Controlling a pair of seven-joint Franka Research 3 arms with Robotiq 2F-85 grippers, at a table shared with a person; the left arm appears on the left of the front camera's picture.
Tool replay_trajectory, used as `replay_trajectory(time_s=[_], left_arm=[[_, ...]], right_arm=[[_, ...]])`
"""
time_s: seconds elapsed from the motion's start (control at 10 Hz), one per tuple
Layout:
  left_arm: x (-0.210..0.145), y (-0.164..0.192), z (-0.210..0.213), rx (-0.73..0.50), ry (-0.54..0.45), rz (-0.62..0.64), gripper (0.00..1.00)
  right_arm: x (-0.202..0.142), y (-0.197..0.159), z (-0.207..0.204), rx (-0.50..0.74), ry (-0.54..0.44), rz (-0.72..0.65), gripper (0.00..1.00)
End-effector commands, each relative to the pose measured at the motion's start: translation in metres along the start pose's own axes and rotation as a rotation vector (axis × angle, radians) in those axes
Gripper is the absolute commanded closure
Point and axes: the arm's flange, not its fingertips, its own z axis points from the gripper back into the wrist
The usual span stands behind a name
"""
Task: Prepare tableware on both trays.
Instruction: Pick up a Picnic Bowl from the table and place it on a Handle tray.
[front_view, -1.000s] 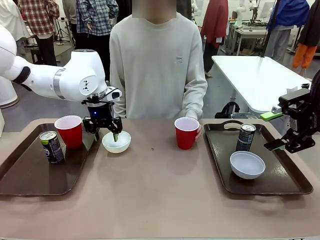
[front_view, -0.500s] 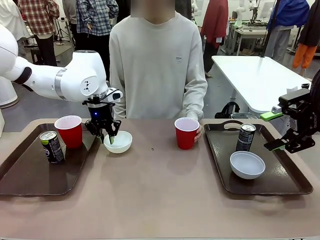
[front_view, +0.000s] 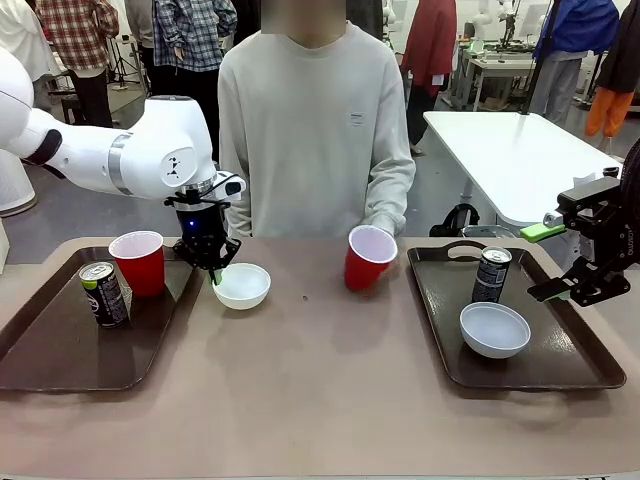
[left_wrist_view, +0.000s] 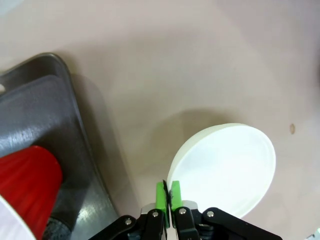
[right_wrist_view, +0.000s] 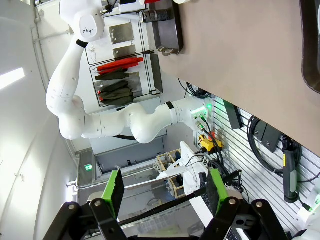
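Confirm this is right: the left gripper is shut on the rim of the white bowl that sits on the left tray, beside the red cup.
Not quite. The left gripper is shut on the rim of the white bowl, but that bowl is just outside the left tray, as the front view shows. The red cup stands on that tray.

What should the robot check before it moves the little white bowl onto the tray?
1. Left gripper shut on the bowl's rim: ok; the green pads pinch the rim of the white bowl.
2. Bowl lifted off the table: cannot tell.
3. Room on the left tray: ok, bare space in front of the red cup and can.
4. Right gripper out of the way: ok, open over the right tray.
5. Person's hand clear: ok, it is tilting the other red cup.
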Motion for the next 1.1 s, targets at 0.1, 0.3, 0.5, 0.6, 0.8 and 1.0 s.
replay_trajectory(time_s=[0.1, 0.3, 0.5, 0.6, 0.8, 1.0], left_arm=[[-0.030, 0.002, 0.048, 0.019, -0.028, 0.017, 1.00], [-0.073, 0.015, 0.110, 0.022, -0.074, 0.045, 1.00], [-0.115, 0.027, 0.150, -0.039, -0.130, 0.069, 1.00], [-0.132, 0.031, 0.161, -0.056, -0.168, 0.060, 1.00], [-0.150, 0.038, 0.169, -0.093, -0.210, 0.056, 1.00], [-0.147, 0.042, 0.165, -0.099, -0.187, 0.086, 1.00]], right_arm=[[0.001, 0.000, -0.002, 0.025, 0.002, 0.018, 0.13], [0.001, 0.000, -0.002, 0.025, 0.002, 0.018, 0.13], [0.001, 0.000, -0.002, 0.025, 0.002, 0.018, 0.13], [0.001, 0.000, -0.002, 0.025, 0.002, 0.018, 0.13], [0.001, 0.000, -0.002, 0.025, 0.002, 0.018, 0.13], [0.001, 0.000, -0.002, 0.025, 0.002, 0.018, 0.13]])
